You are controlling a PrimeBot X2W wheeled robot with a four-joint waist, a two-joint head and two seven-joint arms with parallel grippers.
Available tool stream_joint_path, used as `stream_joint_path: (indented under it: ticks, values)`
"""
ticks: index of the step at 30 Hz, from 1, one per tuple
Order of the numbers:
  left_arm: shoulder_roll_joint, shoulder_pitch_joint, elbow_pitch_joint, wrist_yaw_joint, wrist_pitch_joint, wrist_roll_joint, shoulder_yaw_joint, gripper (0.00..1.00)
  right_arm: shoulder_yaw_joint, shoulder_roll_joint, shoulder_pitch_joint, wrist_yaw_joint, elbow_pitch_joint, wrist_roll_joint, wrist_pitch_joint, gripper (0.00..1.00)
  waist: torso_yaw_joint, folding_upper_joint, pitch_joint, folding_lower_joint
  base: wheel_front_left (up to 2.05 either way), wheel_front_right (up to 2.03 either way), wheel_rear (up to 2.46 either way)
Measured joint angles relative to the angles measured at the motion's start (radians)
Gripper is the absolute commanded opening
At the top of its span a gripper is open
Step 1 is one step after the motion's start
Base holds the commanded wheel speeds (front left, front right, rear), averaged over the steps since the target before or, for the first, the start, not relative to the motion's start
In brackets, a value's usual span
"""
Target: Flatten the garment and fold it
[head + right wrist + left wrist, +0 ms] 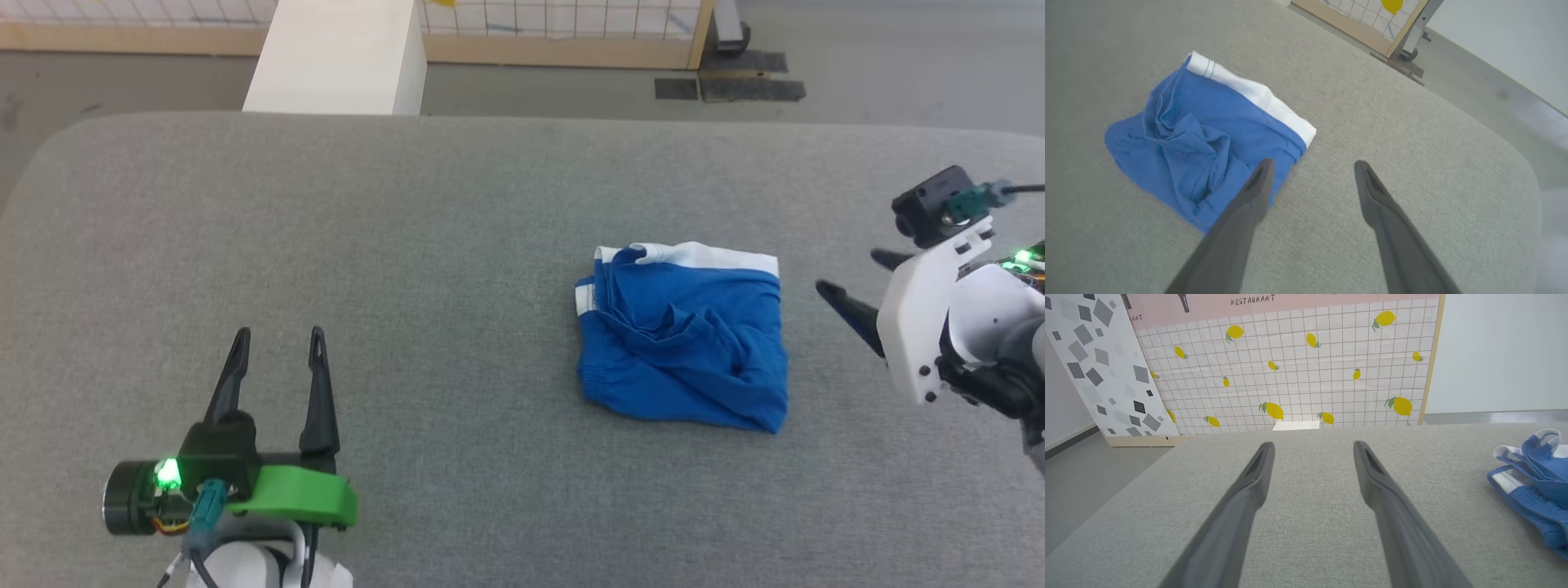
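Observation:
The garment [682,335] is a royal-blue pair of shorts with a white stripe, lying in a rumpled, roughly square bundle on the grey table [457,212], right of centre. It also appears in the left wrist view as the garment [1535,473] at the right edge and in the right wrist view as the garment [1204,139]. My left gripper [277,335] stands open over bare cloth at the lower left, well apart from the shorts. My right gripper [845,273] hovers open just right of the bundle, fingers pointing left toward it, holding nothing. Both my left gripper [1312,447] and my right gripper [1312,165] show wide gaps.
A white block [343,57] stands beyond the table's far edge. A lemon-patterned screen [1290,367] and a grey-speckled panel [1098,355] rise behind on a grey floor [122,77]. The table's rounded corner [1515,163] lies near my right gripper.

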Motion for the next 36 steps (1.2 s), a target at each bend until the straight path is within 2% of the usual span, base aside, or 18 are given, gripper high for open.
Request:
stream_joint_path:
  ticks: [3,5,10,15,19,23,24,25,33,36]
  values:
    - [-0.006,-0.022,-0.002,0.0,0.0,0.0,-0.006,1.0,0.087,-0.049,-0.062,0.0,0.028,0.112,0.089,1.0,0.015,0.0,0.024,0.0,0.0,0.0,0.0]
    - [-0.008,-0.033,-0.001,0.0,0.0,-0.001,-0.009,1.0,0.145,-0.078,-0.099,0.0,0.046,0.147,0.141,1.0,0.026,0.0,0.04,0.0,0.0,0.0,0.0]
    - [-0.012,-0.057,-0.001,0.0,0.0,-0.006,-0.016,1.0,0.205,-0.088,-0.153,0.0,0.124,0.292,0.253,1.0,0.058,0.0,0.085,0.0,0.0,0.0,0.0]
    - [-0.016,-0.093,0.001,-0.001,0.0,-0.011,-0.033,1.0,0.216,-0.064,-0.179,0.0,0.204,0.367,0.278,1.0,0.091,0.0,0.133,0.0001,0.0,0.0,0.0]
    - [-0.019,-0.116,0.002,-0.001,0.0,-0.019,-0.039,1.0,0.237,-0.041,-0.186,0.0,0.253,0.374,0.256,1.0,0.118,0.0,0.172,0.0001,0.0,0.0,0.0]
    - [-0.021,-0.127,0.007,0.0,0.0,-0.02,-0.041,1.0,0.275,-0.051,-0.211,0.0,0.257,0.385,0.242,1.0,0.143,0.0,0.203,0.0,0.0,0.0,0.0]
    - [-0.021,-0.127,0.009,0.0,0.0,-0.02,-0.04,1.0,0.285,-0.058,-0.215,0.0,0.254,0.394,0.238,0.47,0.148,0.0,0.208,0.0,0.0,0.0,0.0]
    - [-0.021,-0.127,0.01,0.0,0.0,-0.02,-0.04,1.0,0.296,-0.065,-0.219,0.0,0.25,0.399,0.23,0.0,0.153,0.0,0.213,0.0,0.0,0.0,0.0]
    - [-0.022,-0.123,0.018,0.0,0.0,-0.018,-0.019,1.0,0.372,-0.073,-0.236,0.0,0.23,0.427,0.115,0.0,0.141,0.0,0.193,0.0001,0.0,0.0,0.0]
    - [-0.022,-0.115,0.016,-0.001,0.0,-0.015,-0.009,1.0,0.413,-0.084,-0.238,0.0,0.179,0.43,0.061,0.0,0.118,0.0,0.177,0.0001,0.0,0.0,0.0]
